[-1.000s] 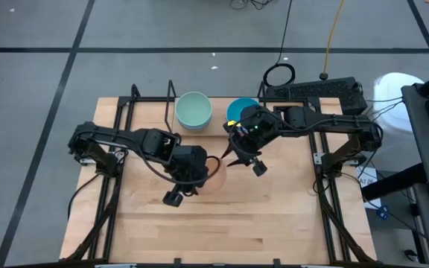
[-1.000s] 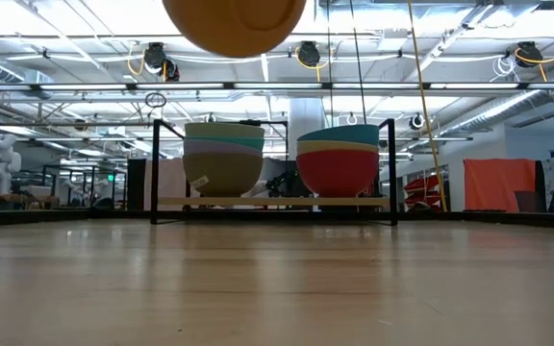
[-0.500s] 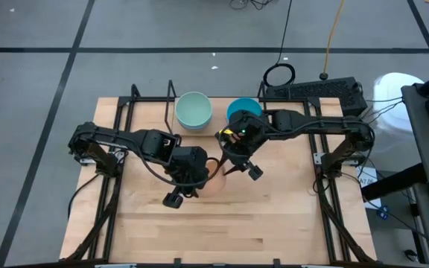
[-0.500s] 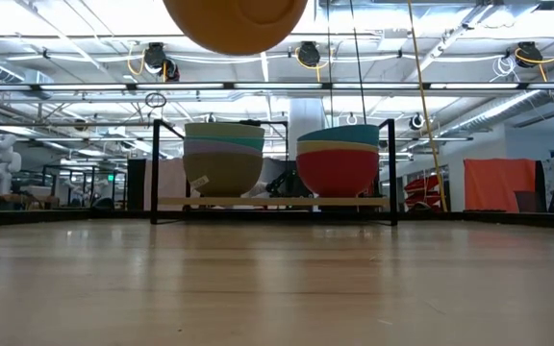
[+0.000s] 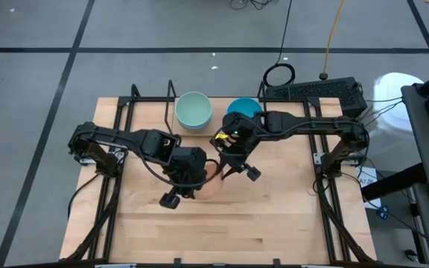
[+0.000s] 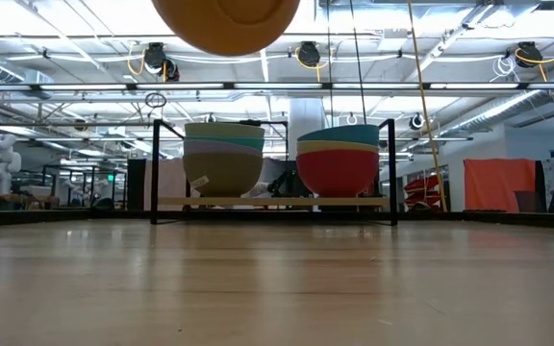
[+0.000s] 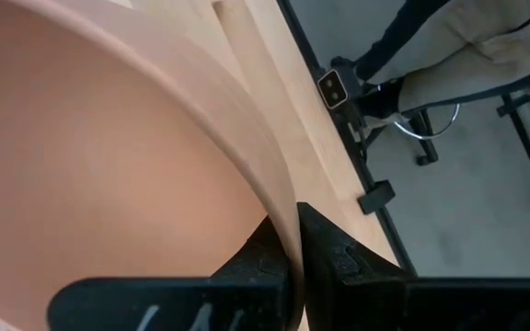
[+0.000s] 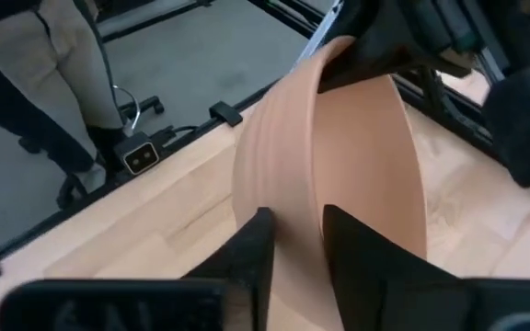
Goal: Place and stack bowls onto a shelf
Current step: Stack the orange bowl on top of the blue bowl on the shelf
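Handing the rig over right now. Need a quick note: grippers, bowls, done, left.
Left gripper: shut on the rim of the orange bowl, held in the air over mid-table.
Right gripper: fingers either side of the same bowl's rim; I cannot tell if it has clamped.
Shelf: two stacks, mint bowl on top of one, teal bowl on top of the other.
Left: finish the apparent handover, stack the orange bowl.

The wooden tabletop (image 5: 274,216) stands on a grey floor marked with dark tape lines (image 5: 73,52). A black keyboard (image 5: 315,92) lies beyond the table's far right corner, beside a coiled black cable (image 5: 279,74). A yellow cable (image 5: 334,30) hangs nearby. A person's trouser legs (image 7: 467,64) show beyond the table edge.
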Tool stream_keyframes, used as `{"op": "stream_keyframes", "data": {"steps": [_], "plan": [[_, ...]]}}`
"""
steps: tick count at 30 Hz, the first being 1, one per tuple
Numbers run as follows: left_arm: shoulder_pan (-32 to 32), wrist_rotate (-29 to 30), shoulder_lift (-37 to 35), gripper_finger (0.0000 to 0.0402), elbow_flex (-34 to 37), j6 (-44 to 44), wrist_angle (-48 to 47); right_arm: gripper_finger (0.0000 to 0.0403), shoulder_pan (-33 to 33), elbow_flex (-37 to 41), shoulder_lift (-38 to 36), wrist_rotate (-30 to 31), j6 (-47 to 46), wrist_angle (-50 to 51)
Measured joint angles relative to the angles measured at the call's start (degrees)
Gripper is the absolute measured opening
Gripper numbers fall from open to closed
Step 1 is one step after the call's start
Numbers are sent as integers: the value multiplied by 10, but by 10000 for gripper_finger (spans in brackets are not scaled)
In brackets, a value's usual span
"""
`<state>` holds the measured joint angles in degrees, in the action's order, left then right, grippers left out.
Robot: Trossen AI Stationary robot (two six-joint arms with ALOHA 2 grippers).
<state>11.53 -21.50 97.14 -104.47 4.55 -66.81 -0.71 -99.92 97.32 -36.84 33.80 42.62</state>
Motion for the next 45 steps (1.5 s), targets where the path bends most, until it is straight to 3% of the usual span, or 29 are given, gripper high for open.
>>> {"op": "stream_keyframes", "data": {"steps": [7, 25, 45], "plan": [[-12, -3, -1, 8, 0, 27, -10, 10, 0, 1, 0, -24, 31, 3], [-16, 33, -1, 33, -1, 57, -18, 1, 0, 1, 0, -15, 30, 42], [-15, 40, -40, 37, -2, -20, 11, 1, -7, 0, -4, 16, 55, 63]]}}
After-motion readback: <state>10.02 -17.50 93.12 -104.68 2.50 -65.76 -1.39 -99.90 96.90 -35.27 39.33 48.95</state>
